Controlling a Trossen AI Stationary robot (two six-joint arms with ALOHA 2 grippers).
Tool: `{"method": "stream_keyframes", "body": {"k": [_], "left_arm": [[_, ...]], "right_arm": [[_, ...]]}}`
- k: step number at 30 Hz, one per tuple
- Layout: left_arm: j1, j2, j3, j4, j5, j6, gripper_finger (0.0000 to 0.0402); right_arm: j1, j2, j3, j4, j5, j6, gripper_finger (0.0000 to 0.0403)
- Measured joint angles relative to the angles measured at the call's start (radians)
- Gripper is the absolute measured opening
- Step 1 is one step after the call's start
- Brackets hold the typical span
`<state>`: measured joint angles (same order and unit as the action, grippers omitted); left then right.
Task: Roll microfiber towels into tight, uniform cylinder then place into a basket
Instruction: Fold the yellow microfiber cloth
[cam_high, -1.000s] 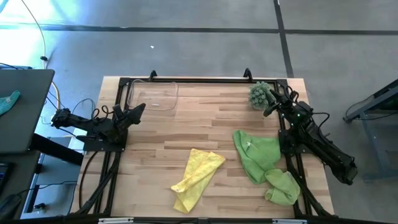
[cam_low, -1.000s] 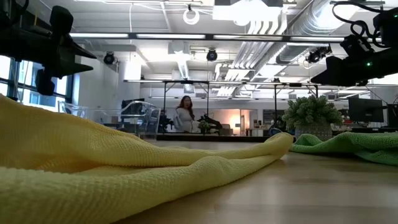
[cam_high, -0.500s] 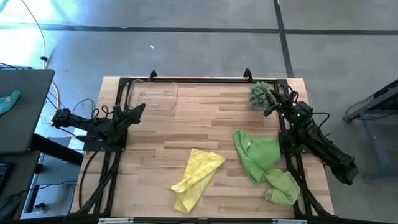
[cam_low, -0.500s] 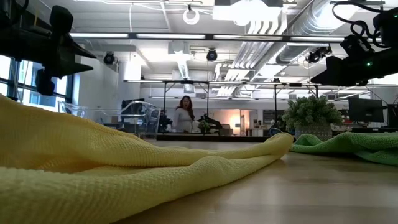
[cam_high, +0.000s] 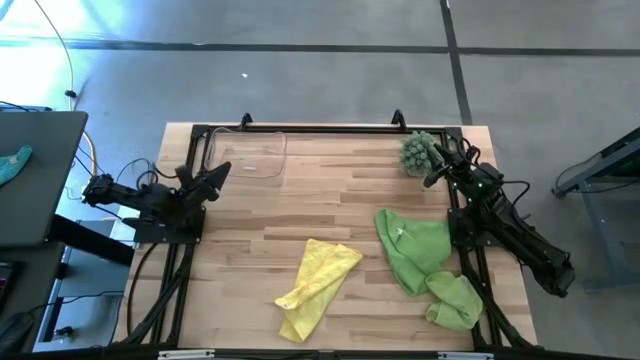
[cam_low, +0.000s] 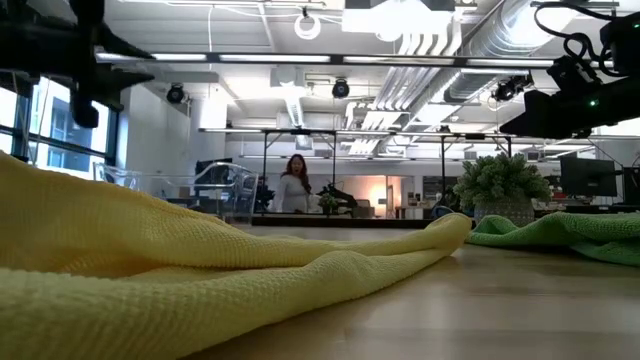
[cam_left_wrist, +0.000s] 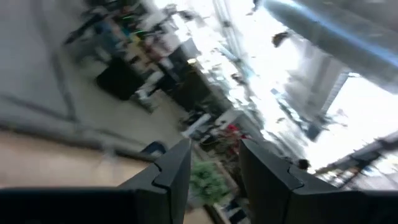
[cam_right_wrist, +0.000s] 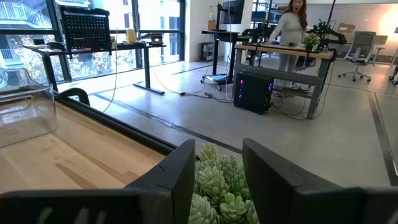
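A pale yellow towel lies crumpled on the table's near middle and fills the low view's foreground. Two light green towels lie crumpled at the near right: a larger one and a smaller one. The clear plastic basket stands at the far left. My left gripper is open and empty, raised at the table's left edge. My right gripper is open and empty at the right edge, next to the spiky plant.
The spiky green plant stands at the far right corner, right before my right gripper's fingers. A black frame runs along the table's edges. Bare wood lies between the basket and the towels. A person stands far off in the room.
My left gripper has tipped and swung a little toward the table's far left, its wrist view now blurred and pointing up into the room. The towels, the basket and my right arm have kept still.
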<state>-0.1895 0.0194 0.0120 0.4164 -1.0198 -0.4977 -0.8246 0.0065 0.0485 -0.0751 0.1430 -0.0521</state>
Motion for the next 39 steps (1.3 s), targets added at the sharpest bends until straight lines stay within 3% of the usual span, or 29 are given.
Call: {"method": "stream_keyframes", "body": {"k": [4, 15, 26, 32, 39], "left_arm": [[0.0, 0.0, 0.0, 0.128, 0.077, 0.202, 0.0124], [0.001, 0.0, 0.001, 0.285, 0.294, 0.51, 0.0124], [0.0, 0.023, 0.133, 0.266, 0.313, 0.776, 0.0124], [0.0, 0.129, 0.227, 0.18, 0.312, 0.799, 0.0124], [0.0, 0.384, 0.312, 0.122, 0.317, 0.746, 0.0124]], "right_arm": [[0.0, 0.0, 0.0, 0.0, 0.0, 0.0, 0.0126], [0.0, 0.0, 0.0, 0.0, 0.0, 0.0, 0.0126], [0.0, 0.0, 0.0, 0.0, 0.0, 0.0, 0.0126], [0.0, 0.0, 0.0, 0.0, 0.0, 0.0, 0.0126], [0.0, 0.0, 0.0, 0.0, 0.0, 0.0, 0.0126]]}}
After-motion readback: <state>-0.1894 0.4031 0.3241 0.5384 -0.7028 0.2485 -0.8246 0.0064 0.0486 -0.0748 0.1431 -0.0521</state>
